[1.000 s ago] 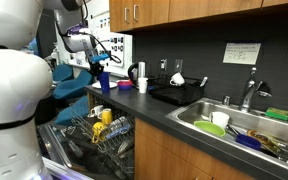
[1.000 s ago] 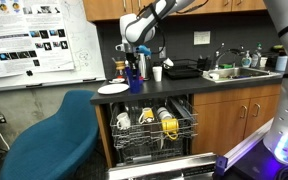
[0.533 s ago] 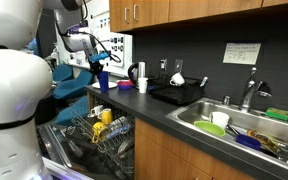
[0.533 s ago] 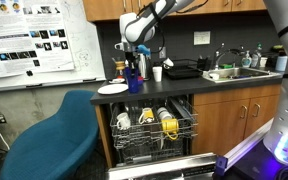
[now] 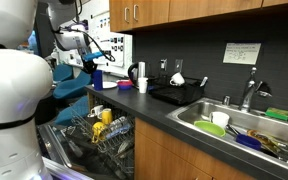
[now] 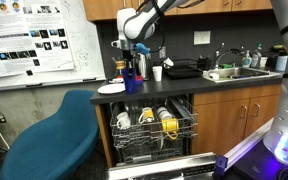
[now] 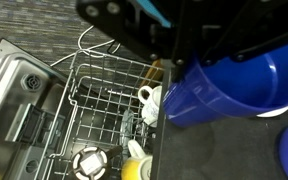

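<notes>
Since the earlier frame, the gripper (image 5: pixel 90 62) had shifted slightly sideways along the edge of the dark worktop (image 5: pixel 174 116), carrying the tall blue plastic cup (image 5: pixel 96 79) with it. The gripper was closed on the cup's rim. The cup stood upright at the worktop edge, near a round white plate (image 6: pixel 112 89). The pulled-out wire dishwasher rack (image 7: pixel 94 100) lay below.

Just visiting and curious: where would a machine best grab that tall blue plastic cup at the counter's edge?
At the rim, from above: the tall blue plastic cup hangs upright, mouth up, its thin wall fit for pinching between one finger inside and one outside. The gripper seems to hold it so.
</notes>
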Action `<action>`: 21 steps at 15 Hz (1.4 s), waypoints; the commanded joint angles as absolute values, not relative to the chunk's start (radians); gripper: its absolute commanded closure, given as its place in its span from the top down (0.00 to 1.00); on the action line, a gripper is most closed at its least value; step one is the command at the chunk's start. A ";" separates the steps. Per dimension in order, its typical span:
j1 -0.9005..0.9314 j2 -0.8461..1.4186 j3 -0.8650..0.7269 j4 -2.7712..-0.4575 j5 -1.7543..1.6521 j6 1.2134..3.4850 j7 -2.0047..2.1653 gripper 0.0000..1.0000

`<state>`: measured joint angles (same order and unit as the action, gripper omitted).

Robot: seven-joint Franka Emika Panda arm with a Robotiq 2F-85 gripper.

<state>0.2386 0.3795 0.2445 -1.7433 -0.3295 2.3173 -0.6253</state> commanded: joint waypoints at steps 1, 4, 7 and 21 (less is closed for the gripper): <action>0.244 0.268 0.257 -1.873 -0.321 2.350 -0.584 0.02; 0.250 0.221 0.273 -1.937 -0.312 2.367 -0.560 0.02; 0.251 0.184 0.297 -1.997 -0.284 2.390 -0.552 0.02; 0.259 0.185 0.311 -2.147 -0.263 2.606 -0.491 0.02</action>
